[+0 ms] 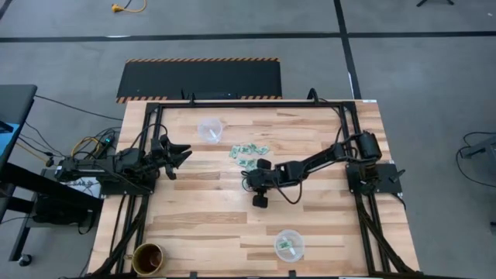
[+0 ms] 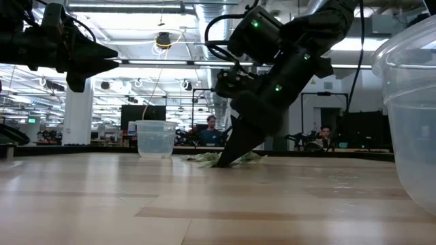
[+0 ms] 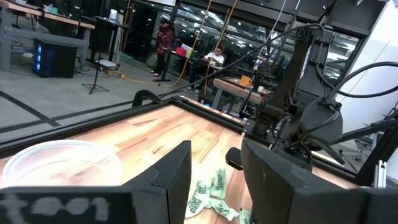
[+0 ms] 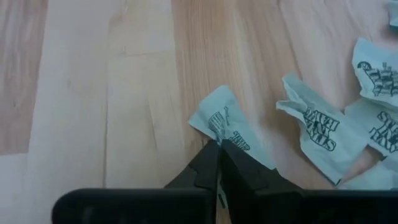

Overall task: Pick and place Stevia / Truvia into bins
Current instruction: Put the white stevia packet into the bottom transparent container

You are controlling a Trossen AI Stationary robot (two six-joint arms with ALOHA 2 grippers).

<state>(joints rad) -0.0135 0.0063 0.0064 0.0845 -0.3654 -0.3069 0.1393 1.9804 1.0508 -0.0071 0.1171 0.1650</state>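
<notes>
Several pale green and white Stevia packets (image 1: 248, 153) lie in a loose heap on the table's far middle, also seen in the right wrist view (image 4: 323, 134). My right gripper (image 4: 218, 147) stands at the heap's near edge, shut on one packet (image 4: 227, 121); in the low view it slants down to the table (image 2: 222, 163). One clear cup (image 1: 209, 129) stands at the far side. Another (image 1: 289, 245) stands at the near edge with a packet inside. My left gripper (image 3: 214, 177) hovers open at the table's left (image 1: 183, 155), touching nothing. My right gripper pinches one Stevia packet by its near edge (image 4: 214, 138) between the two fingertips (image 4: 202, 163). The fingers come from above, slanting down from the table's right. The rest of the packet lies flat on the wood, apart from the other packets.
A brown, dark-rimmed cup (image 1: 147, 258) stands at the near left corner. Black frame rails (image 1: 248, 102) run along the far edge and both sides. Bare wood (image 1: 217, 201) spreads between the heap and the near cup. People sit in the room beyond the table (image 2: 211, 129).
</notes>
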